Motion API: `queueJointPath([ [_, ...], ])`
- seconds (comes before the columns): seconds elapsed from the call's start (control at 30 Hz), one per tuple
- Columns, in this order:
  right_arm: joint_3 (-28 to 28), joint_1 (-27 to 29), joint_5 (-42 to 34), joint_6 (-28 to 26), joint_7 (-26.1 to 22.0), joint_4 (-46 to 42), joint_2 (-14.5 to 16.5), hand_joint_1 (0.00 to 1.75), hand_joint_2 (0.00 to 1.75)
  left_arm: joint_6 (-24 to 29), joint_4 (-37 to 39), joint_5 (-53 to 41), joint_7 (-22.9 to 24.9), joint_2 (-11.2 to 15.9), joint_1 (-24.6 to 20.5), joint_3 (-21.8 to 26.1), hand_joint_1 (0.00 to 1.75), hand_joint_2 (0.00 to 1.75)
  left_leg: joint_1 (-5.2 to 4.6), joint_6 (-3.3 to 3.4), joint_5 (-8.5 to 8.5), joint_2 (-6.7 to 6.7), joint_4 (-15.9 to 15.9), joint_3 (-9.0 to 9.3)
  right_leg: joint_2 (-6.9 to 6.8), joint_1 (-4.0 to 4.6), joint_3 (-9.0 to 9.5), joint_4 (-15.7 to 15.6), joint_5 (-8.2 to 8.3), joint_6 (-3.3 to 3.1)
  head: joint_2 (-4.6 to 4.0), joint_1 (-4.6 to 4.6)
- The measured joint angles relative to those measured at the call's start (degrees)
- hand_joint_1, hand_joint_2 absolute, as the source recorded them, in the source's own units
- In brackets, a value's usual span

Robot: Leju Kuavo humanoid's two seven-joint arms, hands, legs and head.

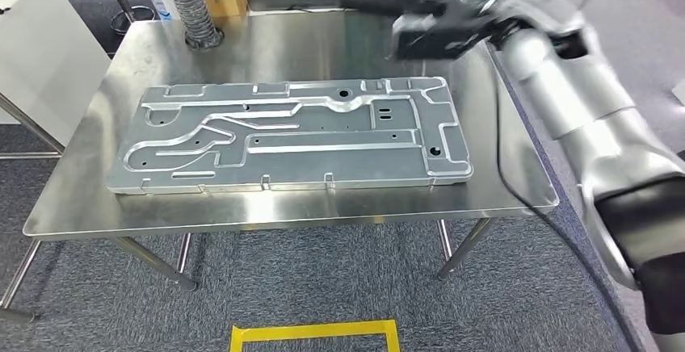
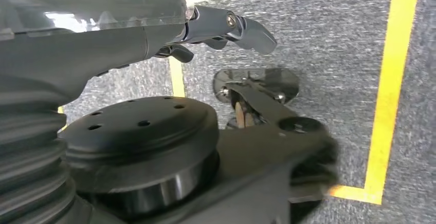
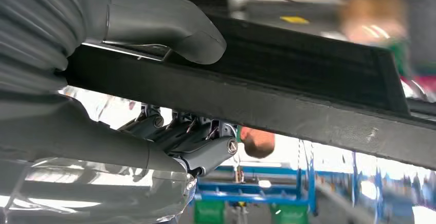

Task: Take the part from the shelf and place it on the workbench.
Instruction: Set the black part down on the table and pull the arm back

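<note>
Black flat part (image 3: 288, 88) was gripped by the right hand (image 3: 169, 80): thumb (image 3: 175, 26) pressed on one face, fingers (image 3: 200, 147) curled under the opposite face, held above the steel workbench (image 1: 291, 207). Left hand (image 2: 226, 29) fingers were seen loosely extended, nothing between them.

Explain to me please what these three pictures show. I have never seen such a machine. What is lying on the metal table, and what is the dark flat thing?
This is a two-legged robot with two silver arms. The head view looks down from its body at a steel table, where a large grey metal plate lies flat. The right arm reaches over the table's far side; its robot hand grips a dark flat part. The right wrist view, taken close behind that hand, shows thumb on one face and fingers on the other. The left wrist view shows the left robot hand holding nothing, above grey carpet with yellow tape.
</note>
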Motion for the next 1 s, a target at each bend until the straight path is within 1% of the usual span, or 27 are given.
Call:
queueJointPath([
  [0.03,2.87,-0.17,2.55,-2.1,0.08,2.6,1.16,1.38,1.75,0.02,0.0,0.11,-0.2,-0.02,-0.08,0.01,0.0,1.75,0.02,0.1,1.24,0.0,-0.53,-0.2,0.12,0.1,0.31,0.01,-0.19,-0.01,0.0,0.0],
  [0.07,5.28,-0.18,4.14,-3.87,-0.06,5.03,2.28,1.38,1.75,0.04,0.0,0.24,-0.37,-0.04,-0.18,0.01,0.0,1.75,0.0,0.31,3.35,0.0,-3.29,0.66,0.23,0.18,0.66,0.01,-0.41,0.05,0.0,0.0],
  [0.1,7.25,-0.14,5.0,-5.33,-0.26,7.34,3.35,1.38,1.75,0.08,0.0,0.34,-0.49,-0.04,-0.27,0.01,0.0,1.75,-0.05,0.61,5.76,0.0,-7.51,2.25,0.27,0.25,0.96,0.01,-0.65,0.13,0.0,0.01],
  [0.13,8.87,-0.15,5.41,-6.52,-0.54,9.55,4.33,1.38,1.75,0.11,0.0,0.41,-0.55,-0.04,-0.35,0.01,0.0,1.75,-0.18,0.91,7.48,0.0,-11.43,3.93,0.28,0.41,1.14,0.04,-0.89,0.29,0.0,0.01],
  [0.17,10.21,-0.16,5.54,-7.44,-0.83,11.69,5.25,1.38,1.75,0.14,0.0,0.48,-0.57,-0.05,-0.42,0.01,0.0,1.75,-0.3,1.15,8.44,-0.01,-14.34,5.18,0.27,0.5,1.18,0.04,-1.06,0.48,0.0,0.01],
  [0.2,11.27,-0.11,5.45,-8.05,-1.04,13.63,6.0,1.38,1.75,0.17,0.0,0.54,-0.59,-0.07,-0.44,0.01,0.0,1.75,-0.4,1.31,8.66,-0.05,-15.95,5.86,0.23,0.58,1.15,0.0,-1.16,0.7,0.0,0.01],
  [0.27,12.61,0.17,4.66,-8.47,-1.39,16.86,7.25,1.38,1.75,0.17,0.0,0.62,-0.58,-0.1,-0.41,0.02,0.0,1.75,-0.41,1.55,8.35,-0.16,-16.59,6.11,0.15,0.64,1.15,-0.29,-1.18,1.26,0.0,0.01],
  [0.3,12.94,0.38,4.06,-8.47,-1.54,18.14,7.71,1.38,1.75,0.15,0.0,0.66,-0.61,-0.11,-0.39,0.03,0.0,1.75,-0.28,1.75,8.41,-0.19,-16.92,6.26,0.11,0.62,1.19,-0.23,-1.37,1.54,0.0,0.01],
  [0.33,13.17,0.51,3.3,-8.45,-1.68,19.4,8.13,1.38,1.75,0.12,0.0,0.71,-0.66,-0.13,-0.41,0.04,0.0,1.75,-0.15,2.01,8.47,-0.18,-17.25,6.47,0.09,0.59,0.92,0.44,-1.9,1.83,0.0,0.01],
  [0.37,13.31,0.58,2.54,-8.42,-1.83,20.62,8.48,1.03,1.31,0.06,0.0,0.74,-0.73,-0.15,-0.47,0.05,0.0,1.75,-0.01,2.26,8.54,-0.17,-17.59,6.7,0.09,0.6,0.01,2.35,-2.97,2.11,0.0,0.01],
  [0.4,13.4,0.69,1.87,-8.39,-1.91,21.82,8.7,0.69,0.87,0.0,0.0,0.77,-0.84,-0.17,-0.52,0.05,0.0,1.75,0.05,2.47,8.52,-0.16,-17.79,6.87,0.08,0.5,-1.63,5.53,-4.49,2.34,0.0,0.01],
  [0.43,13.49,0.85,1.28,-8.35,-2.0,22.99,8.86,0.34,0.44,-0.06,0.0,0.77,-0.92,-0.18,-0.55,0.05,0.0,1.75,0.05,2.65,8.44,-0.16,-17.83,6.97,0.07,0.47,-3.77,9.42,-6.08,2.57,0.0,0.0],
  [0.47,13.54,1.12,0.78,-8.3,-2.1,24.04,8.98,0.0,0.0,-0.1,0.0,0.68,-0.98,-0.19,-0.53,0.05,0.0,1.75,0.04,2.75,8.33,-0.18,-17.8,7.06,0.08,0.44,-5.97,13.18,-7.24,2.74,0.0,0.0],
  [0.5,13.58,1.45,0.33,-8.23,-2.19,24.97,9.06,0.0,0.0,-0.1,0.0,0.56,-1.01,-0.2,-0.47,0.05,0.0,1.75,0.04,2.8,8.18,-0.21,-17.75,7.19,0.07,0.38,-7.54,15.49,-7.45,2.85,0.0,0.0],
  [0.53,13.6,1.74,-0.07,-8.08,-2.28,25.78,9.14,0.0,0.0,-0.07,0.0,0.43,-1.0,-0.2,-0.42,0.05,0.0,1.75,0.04,2.78,7.99,-0.23,-17.66,7.36,0.07,0.32,-8.09,15.62,-6.47,2.9,0.0,0.0],
  [0.57,13.61,1.91,-0.48,-7.93,-2.41,26.48,9.25,0.0,0.0,-0.01,0.0,0.32,-0.95,-0.21,-0.4,0.04,0.0,1.75,0.04,2.7,7.75,-0.25,-17.51,7.57,0.06,0.25,-7.49,13.45,-4.46,2.88,0.0,0.0],
  [0.6,13.61,1.97,-0.89,-7.75,-2.55,27.06,9.36,0.0,0.0,0.05,0.0,0.33,-0.89,-0.23,-0.42,0.04,0.0,1.75,0.04,2.57,7.45,-0.25,-17.31,7.82,0.02,0.21,-5.9,9.47,-1.87,2.78,0.0,0.01],
  [0.63,13.61,1.97,-1.31,-7.56,-2.67,27.55,9.45,0.0,0.0,0.09,0.0,0.44,-0.85,-0.26,-0.47,0.04,0.0,1.31,-0.05,2.35,7.13,-0.25,-17.11,8.01,-0.04,0.28,-4.12,5.4,0.07,2.61,0.0,0.01],
  [0.67,13.6,1.95,-1.71,-7.38,-2.81,27.95,9.57,0.0,0.0,0.07,0.0,0.62,-0.86,-0.28,-0.53,0.05,0.0,0.87,-0.13,2.12,6.87,-0.25,-16.93,8.12,-0.06,0.4,-2.7,2.18,1.38,2.36,0.0,0.0],
  [0.7,13.59,1.96,-2.05,-7.21,-2.91,28.33,9.66,0.0,0.0,0.02,0.0,0.79,-0.94,-0.3,-0.57,0.05,0.0,0.44,-0.19,1.88,6.69,-0.23,-16.83,8.17,-0.07,0.54,-1.88,0.35,1.88,2.11,0.0,0.0],
  [0.73,13.58,1.99,-2.34,-7.06,-2.97,28.71,9.76,0.0,0.0,-0.04,0.0,0.89,-0.99,-0.31,-0.59,0.05,0.0,0.0,-0.24,1.64,6.61,-0.2,-16.82,8.18,-0.05,0.72,-1.7,-0.09,1.7,1.86,0.0,0.0],
  [0.8,13.51,2.04,-2.81,-6.86,-3.1,29.35,9.9,0.0,0.0,-0.05,0.0,0.9,-0.72,-0.31,-0.6,0.05,0.0,0.0,-0.18,1.12,6.44,-0.14,-16.79,8.25,-0.05,0.61,-1.53,-0.38,1.83,1.27,0.0,0.0],
  [0.83,13.43,2.02,-3.07,-6.75,-3.14,29.59,9.96,0.0,0.0,0.05,0.0,0.91,-0.36,-0.31,-0.6,0.06,0.0,0.0,-0.17,0.8,5.95,-0.1,-16.24,8.11,-0.08,0.47,-1.32,-0.59,1.89,0.94,0.0,0.0],
  [0.87,13.31,1.98,-3.35,-6.62,-3.18,29.76,10.0,0.0,0.0,0.18,0.0,0.96,0.1,-0.29,-0.6,0.08,0.0,0.0,-0.14,0.48,4.95,-0.06,-14.71,7.53,-0.12,0.3,-1.1,-0.82,1.96,0.63,0.0,0.0],
  [0.9,13.18,1.97,-3.64,-6.47,-3.2,29.91,10.08,0.0,0.0,0.31,0.0,1.05,0.61,-0.28,-0.6,0.1,0.0,0.0,-0.07,0.19,3.4,-0.02,-11.95,6.35,-0.16,0.2,-0.9,-0.96,1.98,0.41,0.0,0.0],
  [0.97,12.97,2.03,-4.18,-6.18,-3.34,30.22,10.22,0.0,0.0,0.4,0.0,1.38,1.88,-0.27,-0.59,0.18,0.0,0.0,0.05,-0.18,-0.01,0.01,-4.28,2.78,-0.15,0.21,-0.82,-0.91,1.96,0.22,0.0,0.0],
  [1.0,12.9,2.12,-4.43,-6.1,-3.42,30.39,10.29,0.0,0.0,0.38,0.0,1.54,2.73,-0.27,-0.59,0.22,0.0,0.0,0.08,-0.26,-0.89,0.02,-1.38,1.33,-0.13,0.21,-0.82,-0.84,1.97,0.2,0.0,0.0],
])
